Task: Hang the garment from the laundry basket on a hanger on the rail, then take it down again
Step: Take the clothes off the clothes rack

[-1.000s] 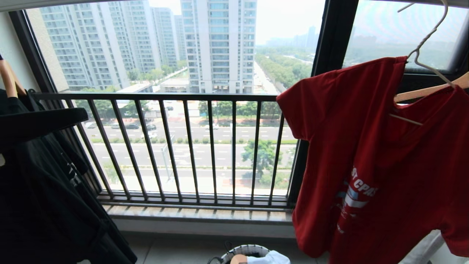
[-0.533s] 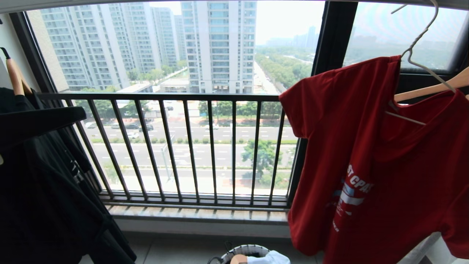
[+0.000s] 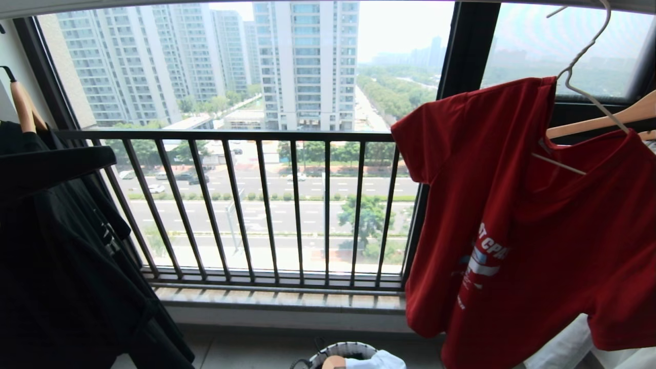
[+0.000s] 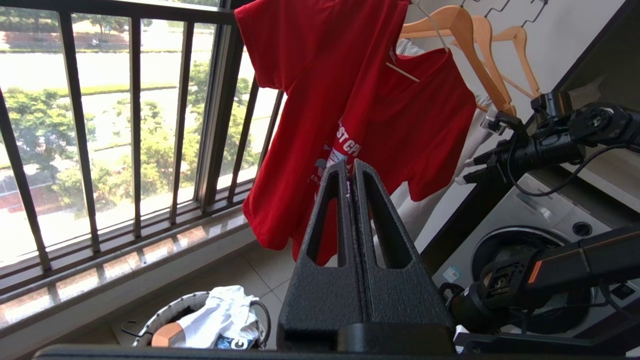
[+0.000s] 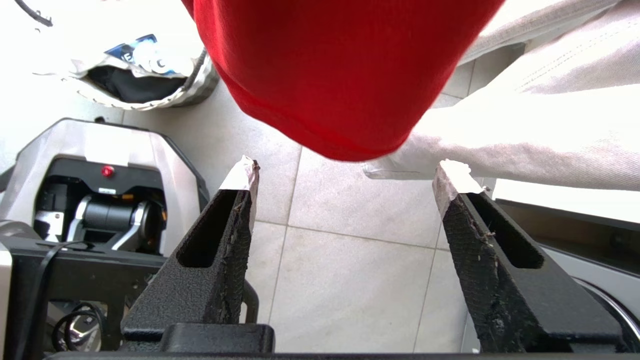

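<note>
Since the earlier picture the red T-shirt has swung a little: its printed chest and lower hem sit further to the left and higher in the head view, and the wire hanger has shifted slightly too. You see the shirt now hanging on this hanger at the right end of the rail, beside the wooden hangers; the rail itself is hardly in the picture. The right gripper stands with its jaws wide apart and holds nothing; the rounded red hem hangs just in front of its tips, apart from them. The left gripper is pressed shut and empty, well apart from the shirt. The basket stands on the floor by the window railing. I judge the hanging is done and the taking down comes next: the shirt hangs with its long axis vertical, above and ahead of the right gripper, so the right arm is the nearer one.
</note>
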You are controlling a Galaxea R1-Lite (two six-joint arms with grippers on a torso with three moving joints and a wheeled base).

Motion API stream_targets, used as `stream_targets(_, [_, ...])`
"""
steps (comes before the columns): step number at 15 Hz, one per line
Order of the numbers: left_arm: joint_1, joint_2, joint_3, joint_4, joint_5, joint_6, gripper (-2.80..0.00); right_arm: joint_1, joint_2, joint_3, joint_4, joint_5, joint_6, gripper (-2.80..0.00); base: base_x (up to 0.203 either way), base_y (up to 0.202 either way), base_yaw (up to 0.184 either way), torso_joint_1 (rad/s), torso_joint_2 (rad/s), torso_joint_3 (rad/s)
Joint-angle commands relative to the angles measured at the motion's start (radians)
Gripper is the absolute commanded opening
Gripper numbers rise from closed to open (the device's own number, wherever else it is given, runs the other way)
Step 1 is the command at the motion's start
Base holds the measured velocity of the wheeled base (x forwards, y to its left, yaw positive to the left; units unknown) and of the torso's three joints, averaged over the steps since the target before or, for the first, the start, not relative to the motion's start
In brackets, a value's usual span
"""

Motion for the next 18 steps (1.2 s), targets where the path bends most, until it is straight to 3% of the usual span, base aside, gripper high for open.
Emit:
stream_targets(1, [0.0,-0.002,0.0,0.001,-0.003,-0.002,-2.8,-0.062,-0.066,0.048,0.005,0.014,-0.056,0.0,0.0,0.0,0.0,0.0,0.0,0.0])
stream_targets(6, [0.0,-0.005,-0.001,0.005,-0.004,-0.002,-2.8,-0.107,-0.243,0.031,0.002,0.055,-0.05,0.0,0.0,0.0,0.0,0.0,0.0,0.0])
stream_targets(11, [0.0,-0.01,-0.004,0.005,-0.004,-0.002,-2.8,-0.107,-0.349,-0.108,0.005,0.063,-0.04,0.0,0.0,0.0,0.0,0.0,0.0,0.0])
stream_targets(12, [0.0,-0.012,-0.005,0.005,-0.004,-0.002,-2.8,-0.107,-0.346,-0.133,0.005,0.063,-0.04,-2.8,0.0,0.0,0.0,0.0,0.0,0.0])
stream_targets(15, [0.0,-0.016,-0.012,0.007,-0.004,-0.004,-2.8,-0.104,-0.331,-0.179,0.004,0.092,-0.041,-2.8,0.0,0.0,0.0,0.0,0.0,0.0])
stream_targets(18, [0.0,-0.016,-0.015,0.01,-0.004,-0.004,-2.8,-0.103,-0.261,-0.241,0.002,0.23,-0.042,-2.8,0.0,0.0,0.0,0.0,0.0,0.0])
